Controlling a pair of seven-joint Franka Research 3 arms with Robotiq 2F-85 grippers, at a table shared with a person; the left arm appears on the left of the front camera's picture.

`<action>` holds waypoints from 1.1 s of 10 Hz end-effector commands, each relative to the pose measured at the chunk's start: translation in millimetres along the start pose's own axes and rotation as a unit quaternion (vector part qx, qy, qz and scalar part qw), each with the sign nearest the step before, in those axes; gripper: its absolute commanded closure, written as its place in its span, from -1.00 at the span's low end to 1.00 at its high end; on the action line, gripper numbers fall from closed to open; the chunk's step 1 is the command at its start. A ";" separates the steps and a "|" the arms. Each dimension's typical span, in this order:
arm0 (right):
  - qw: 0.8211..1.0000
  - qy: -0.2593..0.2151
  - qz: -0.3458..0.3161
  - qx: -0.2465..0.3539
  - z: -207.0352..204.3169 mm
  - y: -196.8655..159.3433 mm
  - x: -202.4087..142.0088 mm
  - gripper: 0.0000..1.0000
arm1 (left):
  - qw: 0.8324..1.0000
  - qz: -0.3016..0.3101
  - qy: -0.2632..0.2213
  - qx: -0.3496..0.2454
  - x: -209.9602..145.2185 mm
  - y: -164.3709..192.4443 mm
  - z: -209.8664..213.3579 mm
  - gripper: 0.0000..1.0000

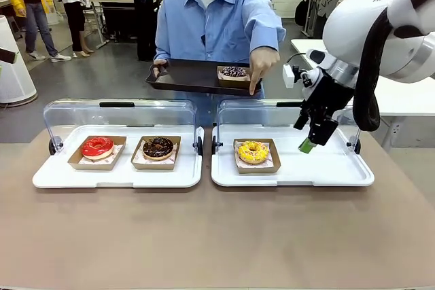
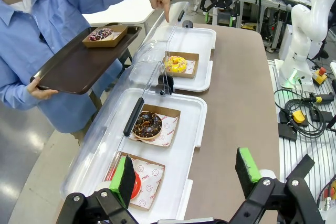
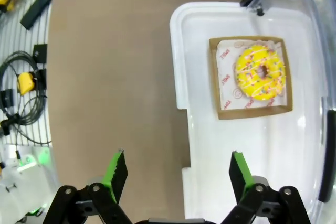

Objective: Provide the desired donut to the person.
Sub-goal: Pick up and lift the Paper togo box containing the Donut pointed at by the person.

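Observation:
The person (image 1: 217,18) in a light-blue shirt stands across the table and holds a dark tray (image 1: 183,76) with a sprinkled chocolate donut (image 1: 234,72) on it. The person's hand (image 1: 262,62) points a finger down toward the yellow donut (image 1: 253,151), which sits in a cardboard holder on the right white tray (image 1: 326,168). My right gripper (image 1: 309,142) hangs open and empty over that tray, right of the yellow donut (image 3: 261,72). My left gripper (image 2: 186,174) is open and empty to the left of the left white tray (image 2: 181,145). One of its fingers (image 2: 126,179) partly hides the red donut (image 2: 136,186).
The left white tray (image 1: 54,174) holds a red donut (image 1: 98,147) and a chocolate donut (image 1: 158,147) in cardboard holders. Clear lids (image 1: 119,112) stand raised behind both trays. Bare brown table (image 1: 217,236) lies in front. Cables (image 3: 23,103) lie off the table's side.

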State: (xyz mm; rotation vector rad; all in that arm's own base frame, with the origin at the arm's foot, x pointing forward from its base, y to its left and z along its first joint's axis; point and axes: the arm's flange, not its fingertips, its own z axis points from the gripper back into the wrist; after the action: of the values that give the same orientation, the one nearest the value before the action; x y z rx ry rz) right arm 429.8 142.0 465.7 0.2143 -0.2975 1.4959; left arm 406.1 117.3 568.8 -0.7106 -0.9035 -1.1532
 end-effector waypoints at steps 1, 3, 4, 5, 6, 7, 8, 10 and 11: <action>0.998 0.058 0.008 -0.014 -22.2 18.6 22.9 -1.00 | 1.000 -0.001 -0.001 0.001 0.7 -0.6 1.1 -1.00; 0.995 0.099 -0.003 -0.005 -45.1 17.4 39.9 -1.00 | 1.000 -0.001 -0.001 0.001 0.7 -0.6 1.1 -1.00; 0.994 0.108 -0.019 -0.008 -56.0 12.7 48.5 -1.00 | 1.000 -0.001 -0.001 0.001 0.7 -0.6 1.1 -1.00; 0.992 0.121 -0.034 -0.010 -68.9 7.2 53.7 -1.00 | 1.000 -0.001 -0.001 0.001 0.7 -0.6 1.1 -1.00; 0.992 0.121 -0.042 -0.012 -78.7 1.3 57.0 -1.00 | 1.000 -0.001 -0.001 0.001 0.7 -0.6 1.1 -1.00; 0.992 0.118 -0.034 -0.016 -86.7 -6.3 60.1 -1.00 | 1.000 -0.001 -0.001 0.001 0.7 -0.6 1.1 -1.00; 0.994 0.104 -0.013 -0.013 -93.5 -14.5 60.2 -1.00 | 1.000 -0.001 -0.001 0.001 0.7 -0.6 1.1 -1.00; 0.996 0.089 -0.006 -0.006 -104.5 -31.0 53.5 -1.00 | 1.000 -0.001 -0.001 0.001 0.7 -0.6 1.1 -1.00; 0.996 0.091 -0.010 -0.007 -106.9 -36.2 51.1 -1.00 | 1.000 -0.001 -0.001 0.001 0.7 -0.6 1.1 -1.00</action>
State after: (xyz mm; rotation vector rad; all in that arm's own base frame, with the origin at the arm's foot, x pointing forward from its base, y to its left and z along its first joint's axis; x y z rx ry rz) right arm 466.5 226.2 385.1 0.0606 -0.1432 1.4701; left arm 406.1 117.2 568.9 -0.7105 -0.9035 -1.1533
